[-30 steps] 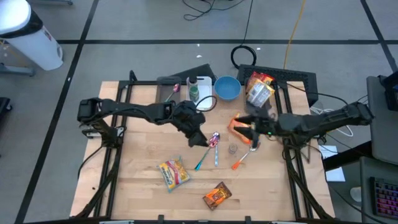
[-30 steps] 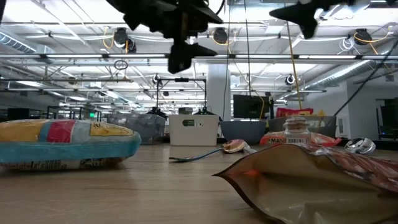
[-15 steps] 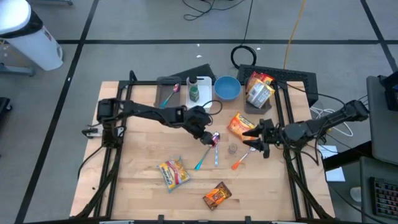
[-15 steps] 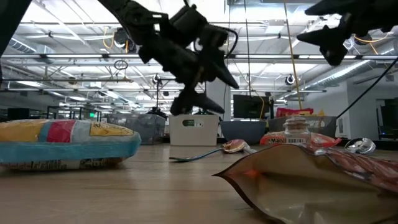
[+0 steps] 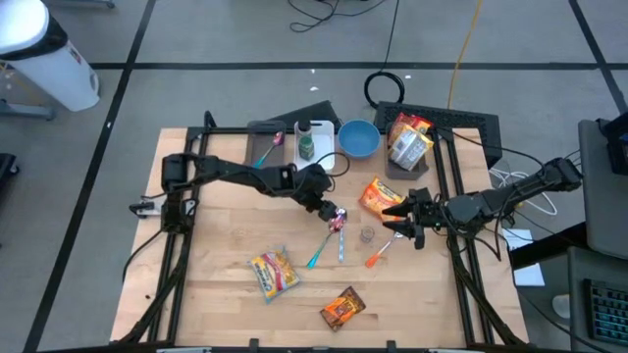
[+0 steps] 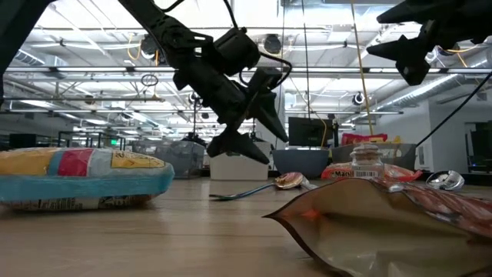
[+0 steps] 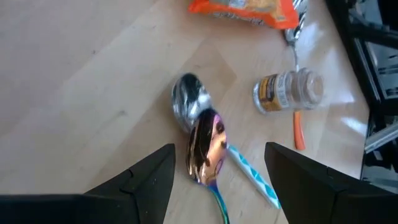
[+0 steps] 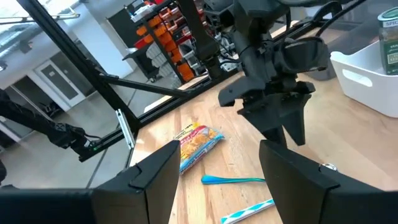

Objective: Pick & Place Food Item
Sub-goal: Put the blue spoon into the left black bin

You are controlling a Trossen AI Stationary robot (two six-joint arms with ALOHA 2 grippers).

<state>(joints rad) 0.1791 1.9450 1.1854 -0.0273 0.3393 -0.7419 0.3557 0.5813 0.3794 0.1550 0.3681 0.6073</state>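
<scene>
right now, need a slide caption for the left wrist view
Open left gripper hovering above two spoons beside a standing spice jar on the wooden table.

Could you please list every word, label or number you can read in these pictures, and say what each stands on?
"Mani": partial dark letters on the orange snack bag behind the small jar, low view.
Small jar's label: print too blurred to read.
Yellow snack packet, brown snack packet, green bottle label: print too small to read.
Nothing else legible.
</scene>
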